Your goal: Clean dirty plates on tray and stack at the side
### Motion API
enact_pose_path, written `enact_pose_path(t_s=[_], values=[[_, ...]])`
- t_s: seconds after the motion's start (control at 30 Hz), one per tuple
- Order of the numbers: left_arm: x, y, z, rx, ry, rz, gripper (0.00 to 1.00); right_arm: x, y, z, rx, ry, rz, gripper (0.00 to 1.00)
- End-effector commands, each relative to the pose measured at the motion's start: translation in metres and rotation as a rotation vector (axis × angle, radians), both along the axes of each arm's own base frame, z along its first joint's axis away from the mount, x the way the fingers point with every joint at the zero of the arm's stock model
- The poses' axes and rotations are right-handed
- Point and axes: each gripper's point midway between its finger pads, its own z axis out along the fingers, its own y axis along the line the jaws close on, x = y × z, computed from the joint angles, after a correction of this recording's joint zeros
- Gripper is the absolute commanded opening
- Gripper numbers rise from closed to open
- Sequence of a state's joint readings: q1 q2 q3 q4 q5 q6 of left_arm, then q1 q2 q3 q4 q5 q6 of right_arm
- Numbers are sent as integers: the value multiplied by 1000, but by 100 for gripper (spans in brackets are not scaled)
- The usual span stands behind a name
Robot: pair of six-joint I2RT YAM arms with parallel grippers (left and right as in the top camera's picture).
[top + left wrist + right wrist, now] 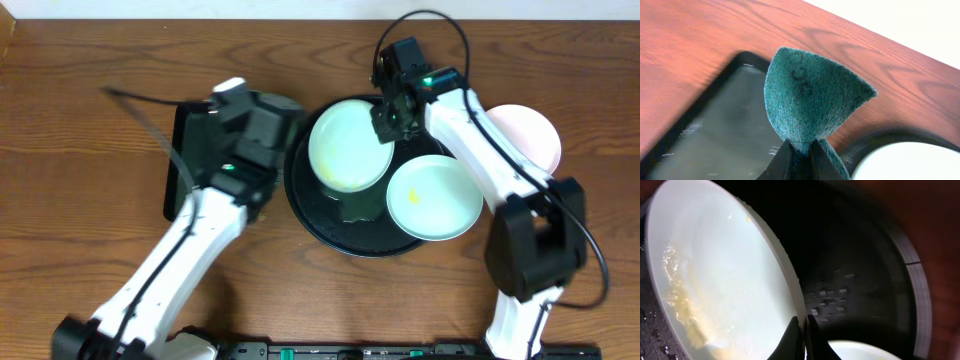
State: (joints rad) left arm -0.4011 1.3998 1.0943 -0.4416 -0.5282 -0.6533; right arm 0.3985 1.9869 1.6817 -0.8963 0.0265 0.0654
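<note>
Overhead: upper plate (348,145) is held up over the black tray (303,205), lower plate lies on it, and a third plate (528,135) sits on the bench (80,80) at right, presumably the stack site. The right fingers (392,120) are at the upper plate's right rim.
Left wrist: left fingers (781,162) are pinched shut on a green scouring pad (807,95), held upright above the rectangular tray (715,135).
Right wrist: the fingers are clamped shut on the upper plate's rim, seemingly tipping it (the frame is blurred) to present its yellow-smeared face.

L gripper (800,162) pinching green scrub pad (807,100) above green tray (715,135)
</note>
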Motion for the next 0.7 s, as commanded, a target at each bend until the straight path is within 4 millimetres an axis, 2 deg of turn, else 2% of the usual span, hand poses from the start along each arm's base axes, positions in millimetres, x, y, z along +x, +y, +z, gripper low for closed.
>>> enact_pose_path(t_s=[0.0,0.13,0.27,0.37,0.5,0.67], values=[[-10,37,6,-6,19,76,8,4,-16,43,-185,-164,18,1],[-27,81,-8,-19,120,169,8,2,-30,90,-455,-340,20,1],[-44,119,-20,5,211,248,8,-5,-26,136,-706,-508,21,1],[-45,124,-26,-81,225,247,8,-14,-8,157,-814,-594,44,1],[-46,131,-31,-150,233,255,8,-26,16,166,-865,-639,107,1],[-47,136,-31,-162,233,268,8,-36,28,188,-979,-708,117,1]])
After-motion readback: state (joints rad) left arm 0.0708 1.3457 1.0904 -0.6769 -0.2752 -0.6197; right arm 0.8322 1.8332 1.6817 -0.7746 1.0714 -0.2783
